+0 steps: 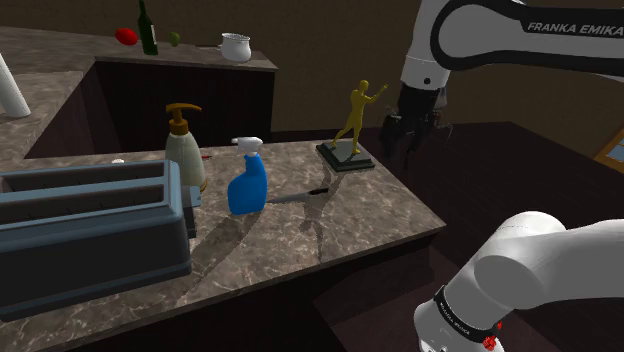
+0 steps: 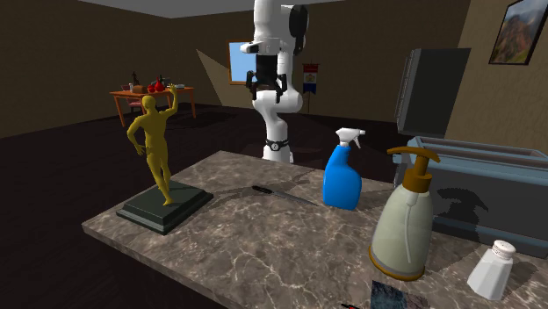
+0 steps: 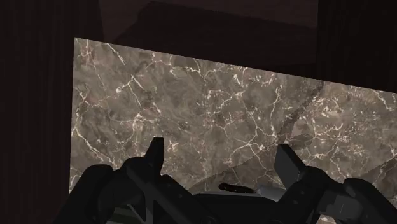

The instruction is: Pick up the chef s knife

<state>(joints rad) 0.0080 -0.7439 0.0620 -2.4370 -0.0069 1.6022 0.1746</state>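
Shoulder view first: the gripper (image 1: pixel 414 128) hangs in the air high up on the robot's side of the counter, just to the right of the gold figurine (image 1: pixel 356 112) in this view. It is well apart from everything on the stone. In the wrist view we see both black fingers (image 3: pixel 156 154) standing wide apart with nothing between them, so the hand is empty.

The chef's knife (image 1: pixel 300 195) lies flat on the counter between the blue spray bottle (image 1: pixel 247 182) and the figurine's dark base (image 1: pixel 345 158). Its black handle points toward the base and its grey blade toward the bottle. In the second exterior view the knife (image 2: pixel 274 194) has the same neighbours, figurine (image 2: pixel 156 139) on one side and spray bottle (image 2: pixel 342 176) on the other.

We'd call this the approach, and there's trouble waiting:
- **Figurine:** it is tall and stands to one side of the handle, so a low sweep across could clip an arm and topple it.
- **Flat knife:** it sits low on hard stone, so fingers that come down too far would jam on the counter, and fingers that stop short would close on air.
- **Blade:** gripping it instead of the handle looks likely to slip.
- **Spray bottle:** a nudge along the knife could push the tip into it.
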